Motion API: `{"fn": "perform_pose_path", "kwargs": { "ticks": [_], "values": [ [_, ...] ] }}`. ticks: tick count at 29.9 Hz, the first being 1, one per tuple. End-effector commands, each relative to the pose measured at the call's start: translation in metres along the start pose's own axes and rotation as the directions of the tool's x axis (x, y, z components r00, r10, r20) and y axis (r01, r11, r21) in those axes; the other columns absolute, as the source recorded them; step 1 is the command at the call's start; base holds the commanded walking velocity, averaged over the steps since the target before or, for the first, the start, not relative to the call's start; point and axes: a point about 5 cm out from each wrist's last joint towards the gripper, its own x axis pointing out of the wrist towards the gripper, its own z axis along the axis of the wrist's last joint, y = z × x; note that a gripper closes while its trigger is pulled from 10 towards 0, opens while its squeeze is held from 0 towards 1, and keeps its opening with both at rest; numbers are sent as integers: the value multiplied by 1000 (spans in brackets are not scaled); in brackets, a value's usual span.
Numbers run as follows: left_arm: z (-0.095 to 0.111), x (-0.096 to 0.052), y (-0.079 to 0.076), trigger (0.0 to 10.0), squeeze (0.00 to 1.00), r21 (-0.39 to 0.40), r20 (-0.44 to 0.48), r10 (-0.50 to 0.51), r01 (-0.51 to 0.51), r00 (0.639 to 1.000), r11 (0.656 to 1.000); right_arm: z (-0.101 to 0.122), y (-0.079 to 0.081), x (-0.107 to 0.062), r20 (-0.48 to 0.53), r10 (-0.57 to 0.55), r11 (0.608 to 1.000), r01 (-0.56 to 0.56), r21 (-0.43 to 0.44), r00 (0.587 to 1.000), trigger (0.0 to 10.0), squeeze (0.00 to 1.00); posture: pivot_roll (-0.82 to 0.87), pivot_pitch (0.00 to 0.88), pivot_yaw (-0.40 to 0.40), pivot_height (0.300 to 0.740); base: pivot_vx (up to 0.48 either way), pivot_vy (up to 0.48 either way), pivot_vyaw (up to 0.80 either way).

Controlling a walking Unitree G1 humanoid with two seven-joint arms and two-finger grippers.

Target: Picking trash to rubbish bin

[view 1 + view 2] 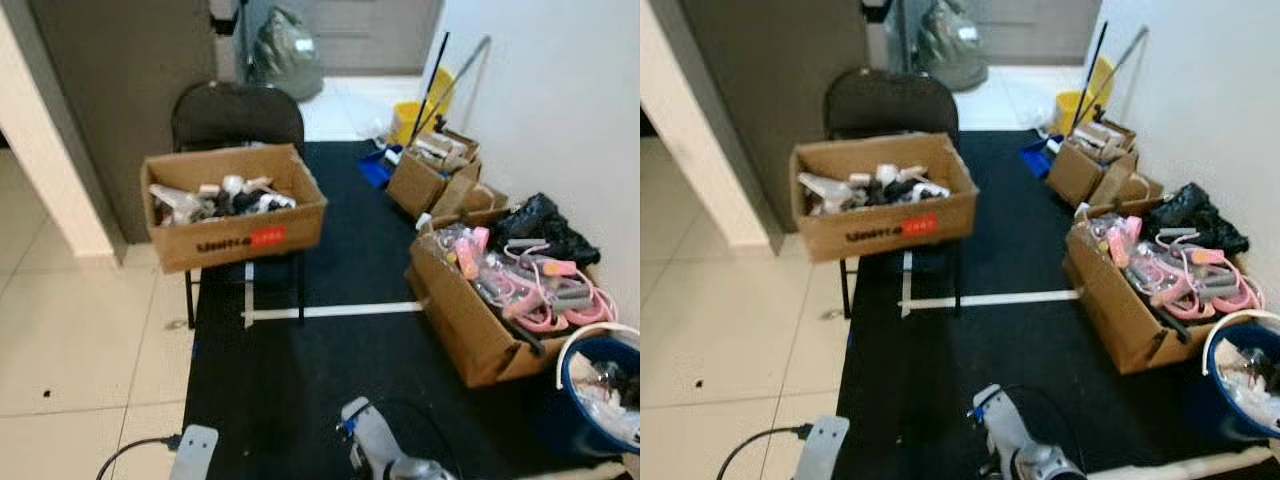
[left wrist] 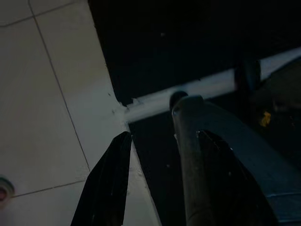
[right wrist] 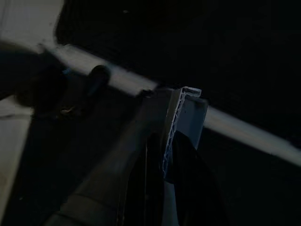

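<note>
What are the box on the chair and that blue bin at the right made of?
The box on the chair looks like plain brown corrugated cardboard, matt, with folded flaps and printed lettering. The blue bin seems to be smooth plastic with a slight sheen and a white liner or rim, though blur leaves that open.

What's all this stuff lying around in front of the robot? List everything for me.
Folding chair: one, black, on the dark mat.
Cardboard box: one, brown, on the chair, full of oddments.
Floor boxes: several, brown, along the right wall; the nearest holds pink items.
Black bag: one, by the wall.
Blue bin: one, lower right, trash inside.
Yellow bucket: one, far end.
Grey bag: one, doorway.
Left tool: black, open, above the mat's edge.
Right tool: black, gripping a white strip.
</note>
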Motion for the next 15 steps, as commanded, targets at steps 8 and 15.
{"fn": "perform_pose_path", "kwargs": {
  "ticks": [8,15],
  "values": [
    [-14,-2,-3,10000,0,7,-55,-16,17,998,1000,0,0,0,5,11,1000,-10,-12,1000,10000,0,52,22,-6,740,463,0,0],
    [-16,-3,-1,10000,0,9,-58,-14,14,998,1000,1,3,0,5,39,999,-39,-35,999,10000,0,59,20,-4,740,474,0,457]
  ]
}}
